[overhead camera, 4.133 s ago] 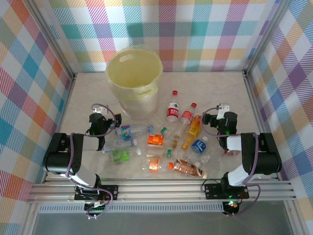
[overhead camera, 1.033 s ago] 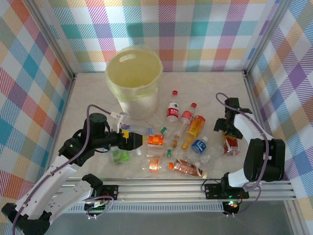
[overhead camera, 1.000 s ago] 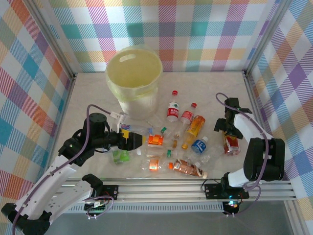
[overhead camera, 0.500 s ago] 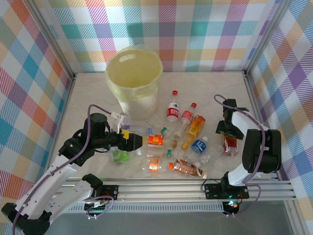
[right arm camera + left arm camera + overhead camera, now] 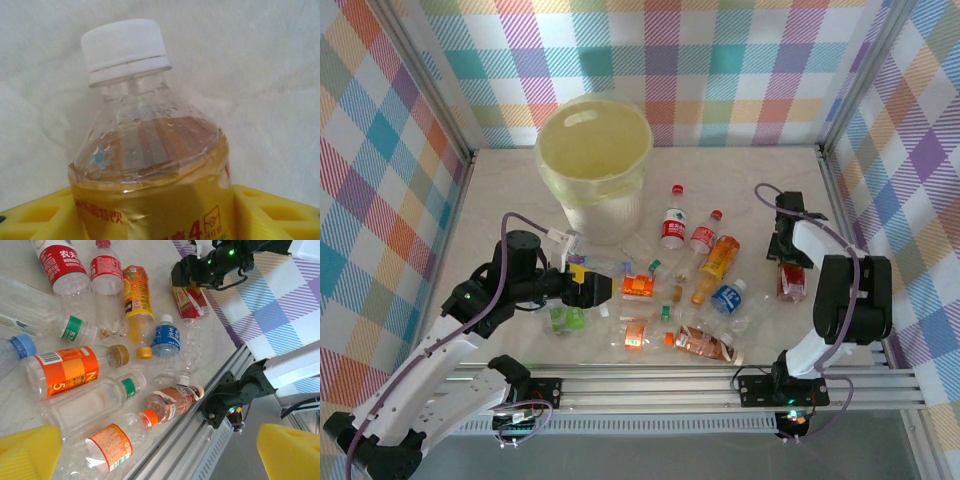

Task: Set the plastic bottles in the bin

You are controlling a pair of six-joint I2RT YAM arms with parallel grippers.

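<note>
Pale tabletop [image 5: 500, 190]: left end effector [image 5: 592, 289] wide, right end effector [image 5: 152, 202] outstretched, seemingly clamped on white-capped bottle [image 5: 150, 145].

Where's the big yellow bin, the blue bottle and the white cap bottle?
bin [image 5: 605, 200], top external view, on its front wall.
blue-label bottle [image 5: 165, 337], left wrist view, on its blue label.
white-cap bottle [image 5: 122, 42], right wrist view, on its cap.

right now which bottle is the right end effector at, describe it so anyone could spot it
Start at the pale yellow bin and look to the table's right edge, where the right end effector sits. The bottle under it lies apart from the pile, with a white cap and a red-and-gold label.
</note>
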